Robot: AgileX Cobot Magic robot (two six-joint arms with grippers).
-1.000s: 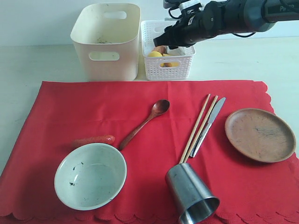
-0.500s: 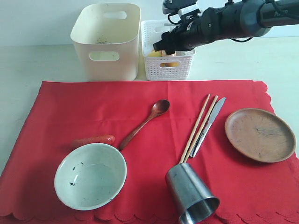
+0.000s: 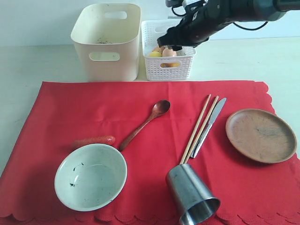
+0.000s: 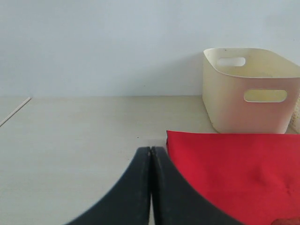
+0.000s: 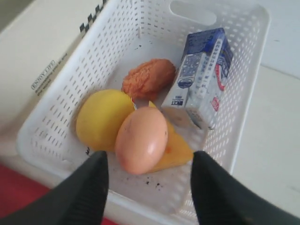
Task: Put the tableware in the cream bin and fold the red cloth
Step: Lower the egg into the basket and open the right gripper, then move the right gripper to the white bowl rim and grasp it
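Tableware lies on the red cloth (image 3: 93, 101): a pale green ceramic bowl (image 3: 90, 176), likely heavy and breakable, best pinched at its rim; a slippery steel cup (image 3: 191, 193) on its side; wooden spoon (image 3: 145, 123), chopsticks (image 3: 199, 127), knife (image 3: 209, 124) and wooden plate (image 3: 260, 135). The cream bin (image 3: 117, 70) stands behind. Right fingers (image 5: 84, 192) hang apart over an egg (image 5: 140, 139) in the white basket (image 5: 61, 93); left fingers (image 4: 136, 187) are pressed together.

We see a plain pale wall (image 4: 93, 42) behind everything, flat and unmarked, with a faint bluish-grey cast. It meets a light surface (image 4: 70, 136), off-white and faintly grained like bleached wood, along one straight line. In the left wrist view a thin slanting seam (image 4: 16, 111) crosses the surface close to the wall. The light is soft and even, and we find only weak shadows.
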